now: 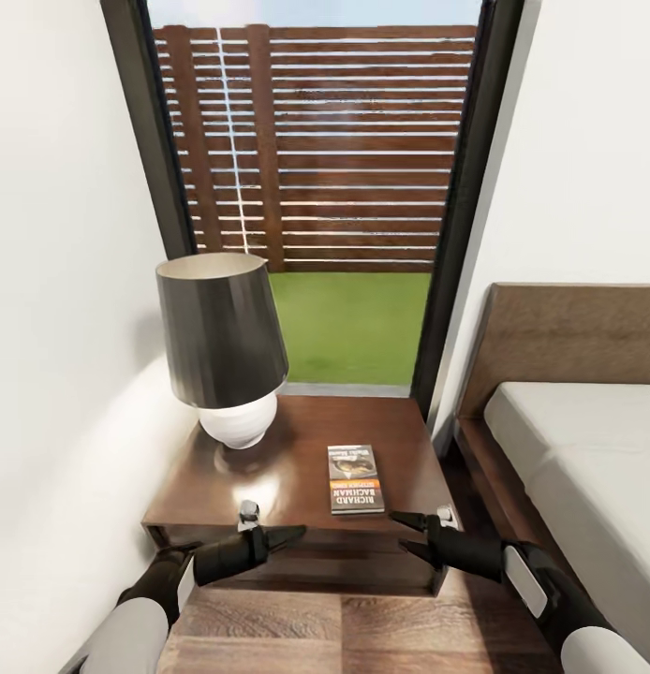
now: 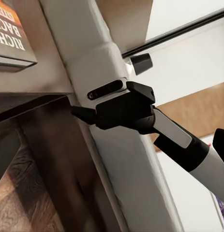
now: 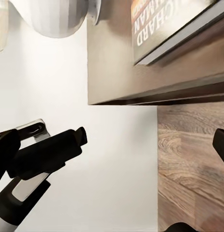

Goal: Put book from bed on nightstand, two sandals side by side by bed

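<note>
Dark-brown glossy wood of the nightstand [image 1: 297, 473] bears, left to right, the lamp [image 1: 224, 342] and the book [image 1: 355, 478], lettered "RICHARD BACHMAN", lying flat with the bed [image 1: 578, 468] to the nightstand's right. That half looks done; the sandals remain. Before the nightstand's front edge, the left gripper [image 1: 286, 537] and right gripper [image 1: 409, 532] hold nothing, and their jaws stand apart.

Bright, even daylight enters through the window [image 1: 316, 187] at top centre, casting soft shadows and a glossy sheen on the nightstand [image 1: 288, 468] top; renders are sharp, with wide-angle stretching toward frame edges.
</note>
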Motion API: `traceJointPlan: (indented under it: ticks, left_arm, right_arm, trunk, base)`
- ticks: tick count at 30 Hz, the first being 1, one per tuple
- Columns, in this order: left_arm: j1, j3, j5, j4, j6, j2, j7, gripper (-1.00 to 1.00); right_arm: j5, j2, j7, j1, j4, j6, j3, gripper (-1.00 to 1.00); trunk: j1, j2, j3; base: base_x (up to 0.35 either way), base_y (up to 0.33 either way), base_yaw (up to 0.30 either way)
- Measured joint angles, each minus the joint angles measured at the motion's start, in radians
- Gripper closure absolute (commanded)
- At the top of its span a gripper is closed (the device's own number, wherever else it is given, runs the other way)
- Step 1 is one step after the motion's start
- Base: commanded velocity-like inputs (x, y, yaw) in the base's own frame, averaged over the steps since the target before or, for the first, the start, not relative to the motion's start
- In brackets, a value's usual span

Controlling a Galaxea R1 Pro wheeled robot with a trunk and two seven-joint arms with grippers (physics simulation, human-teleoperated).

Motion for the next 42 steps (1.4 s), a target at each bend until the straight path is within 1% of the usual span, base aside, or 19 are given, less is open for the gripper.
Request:
traceJointPlan:
  ticks: [12,20,22,23,29,31,33,37,39,40,41,42]
  left_arm:
    - [0.001,0.003,-0.003,0.003,-0.003,-0.002,0.001,-1.00]
    - [0.014,0.001,-0.009,0.009,-0.007,0.000,0.011,-1.00]
    - [0.023,0.001,-0.009,0.015,-0.010,0.006,0.015,-1.00]
    - [0.035,0.001,-0.009,0.017,-0.016,0.013,0.018,-1.00]
    - [0.089,0.001,-0.010,0.020,-0.035,0.038,0.032,-1.00]
    - [0.117,0.001,-0.011,0.020,-0.043,0.043,0.048,-1.00]
    - [0.135,0.001,-0.011,0.020,-0.066,0.052,0.063,-1.00]
    - [0.150,0.001,-0.012,0.020,-0.104,0.064,0.078,-1.00]
    - [0.153,0.000,-0.019,0.020,-0.118,0.066,0.081,-1.00]
    - [0.155,0.000,-0.034,0.020,-0.130,0.066,0.081,-1.00]
    - [0.156,0.000,-0.059,0.020,-0.144,0.067,0.082,-1.00]
    - [0.157,0.000,-0.094,0.020,-0.157,0.067,0.083,-1.00]
  right_arm:
    - [0.000,0.000,0.000,0.000,-0.001,0.000,0.001,-1.00]
    - [0.000,0.003,-0.001,0.000,-0.002,0.000,0.002,-1.00]
    - [0.000,0.012,0.000,0.000,-0.002,0.000,0.003,-1.00]
    - [0.000,0.016,0.000,0.000,-0.002,0.000,0.003,-1.00]
    - [0.000,0.020,0.000,0.000,-0.002,0.000,0.002,-1.00]
    - [0.000,0.020,0.000,0.000,-0.002,0.000,0.002,-1.00]
    - [0.000,0.020,0.000,0.000,-0.002,0.000,0.002,-1.00]
    - [0.000,0.020,-0.001,0.000,-0.002,0.000,0.002,-1.00]
    - [0.000,0.020,0.000,0.000,-0.002,0.000,0.002,-1.00]
    - [0.000,0.020,0.000,0.000,-0.002,0.000,0.002,-1.00]
    - [0.000,0.020,0.000,0.000,-0.002,0.000,0.002,-1.00]
    - [0.000,0.020,0.000,0.000,-0.002,0.000,0.002,-1.00]
  trunk:
    - [-0.005,0.003,0.046]
    - [-0.009,0.005,0.077]
    - [-0.010,0.005,0.085]
    - [-0.010,0.005,0.089]
    - [-0.013,0.007,0.112]
    - [-0.020,0.020,0.119]
    - [-0.028,0.034,0.125]
    - [-0.043,0.062,0.137]
    - [-0.051,0.076,0.144]
    - [-0.055,0.083,0.147]
    - [-0.059,0.090,0.150]
    - [-0.063,0.097,0.153]
  base:
    - [0.000,0.000,0.000]
    - [0.000,0.000,0.000]
    - [0.000,0.000,0.000]
    - [0.000,0.000,0.000]
    - [0.000,0.000,0.000]
    - [0.000,0.000,0.000]
    - [0.000,0.000,0.000]
    - [0.000,0.000,0.000]
    - [0.000,0.000,0.000]
    - [0.000,0.000,0.000]
    - [0.000,0.000,0.000]
    - [0.000,0.000,0.000]
